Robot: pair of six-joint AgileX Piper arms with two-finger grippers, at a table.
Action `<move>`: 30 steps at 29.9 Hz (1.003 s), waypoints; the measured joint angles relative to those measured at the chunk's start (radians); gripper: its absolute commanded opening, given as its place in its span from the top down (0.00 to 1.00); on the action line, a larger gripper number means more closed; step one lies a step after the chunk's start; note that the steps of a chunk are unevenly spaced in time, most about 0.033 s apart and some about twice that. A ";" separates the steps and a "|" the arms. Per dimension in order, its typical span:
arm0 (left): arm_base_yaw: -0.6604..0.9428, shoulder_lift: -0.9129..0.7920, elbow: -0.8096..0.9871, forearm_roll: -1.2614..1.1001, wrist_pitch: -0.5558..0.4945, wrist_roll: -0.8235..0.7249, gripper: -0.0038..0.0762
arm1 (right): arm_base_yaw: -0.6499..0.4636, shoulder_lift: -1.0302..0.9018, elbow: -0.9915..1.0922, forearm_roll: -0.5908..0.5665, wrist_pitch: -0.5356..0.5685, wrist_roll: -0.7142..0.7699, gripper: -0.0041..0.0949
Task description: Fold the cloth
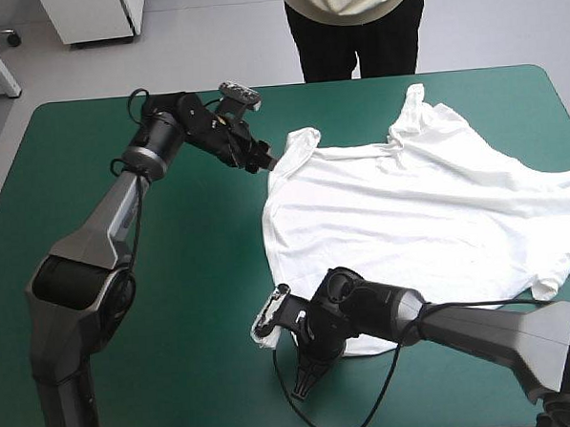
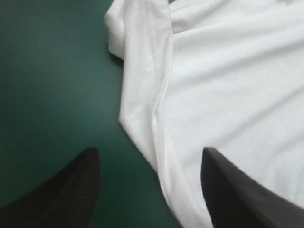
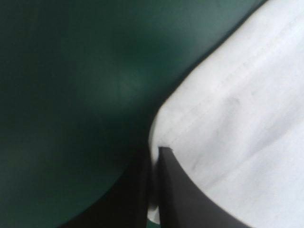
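The white T-shirt [image 1: 429, 215] lies spread over the right half of the table, with wrinkles. Its neck end points to the right edge. My left gripper [image 1: 267, 163] is raised at the shirt's far left corner [image 1: 296, 146]. In the left wrist view that gripper [image 2: 149, 152] is open and the shirt's folded edge [image 2: 159, 118] runs between its fingers. My right gripper [image 1: 269, 331] is at the shirt's near left corner. In the right wrist view it [image 3: 154, 151] is pinched on the hem [image 3: 199, 123], with the white sheet running off to one side.
The teal-green cover [image 1: 174, 277] stretches from the shirt's left side to the table's left edge. A sleeve of the shirt [image 1: 556, 276] reaches close to the table's right edge.
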 measured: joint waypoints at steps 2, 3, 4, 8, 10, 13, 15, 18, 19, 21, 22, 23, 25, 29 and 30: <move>-0.016 0.052 -0.035 0.005 0.000 0.000 0.39 | 0.000 0.000 0.000 0.000 0.001 0.000 0.98; -0.019 0.076 -0.051 0.007 0.000 0.000 0.39 | 0.000 0.000 0.000 0.000 0.001 0.000 0.98; -0.024 0.100 -0.065 0.008 0.000 0.000 0.39 | 0.000 0.000 0.000 0.000 0.001 0.000 0.98; -0.027 0.176 -0.107 0.025 -0.009 -0.008 0.39 | 0.000 0.000 0.000 0.000 0.001 0.000 0.98; -0.027 0.199 -0.114 0.035 -0.020 -0.013 0.39 | 0.000 0.000 0.000 0.001 0.001 0.000 0.98; -0.027 0.223 -0.120 0.037 -0.029 -0.014 0.39 | 0.000 0.000 0.000 0.004 0.001 0.000 0.98; -0.028 0.233 -0.121 0.037 -0.028 -0.014 0.39 | -0.001 0.000 0.000 0.004 0.001 0.000 0.98; -0.038 0.248 -0.122 0.041 -0.026 -0.014 0.39 | -0.001 0.000 0.000 0.007 0.001 0.000 0.98; -0.043 0.249 -0.122 0.046 -0.027 -0.013 0.39 | -0.002 0.000 0.000 0.007 0.001 0.000 0.98; -0.057 0.251 -0.124 0.049 -0.027 -0.010 0.39 | -0.002 0.000 0.000 0.007 0.001 0.000 0.98; -0.062 0.251 -0.124 0.050 -0.030 -0.006 0.41 | -0.002 0.000 0.000 0.007 0.001 0.000 0.98; -0.069 0.252 -0.125 0.051 -0.033 -0.001 0.44 | -0.002 0.000 0.000 0.007 0.001 0.000 0.98; -0.082 0.253 -0.125 0.051 -0.046 0.003 0.57 | -0.002 0.000 0.000 0.007 0.001 0.000 0.98; -0.094 0.255 -0.125 0.080 -0.089 0.003 0.94 | -0.002 0.000 0.000 0.009 -0.004 0.017 0.98; -0.094 0.255 -0.125 0.091 -0.097 0.002 0.96 | -0.002 0.000 0.000 0.009 -0.005 0.028 0.98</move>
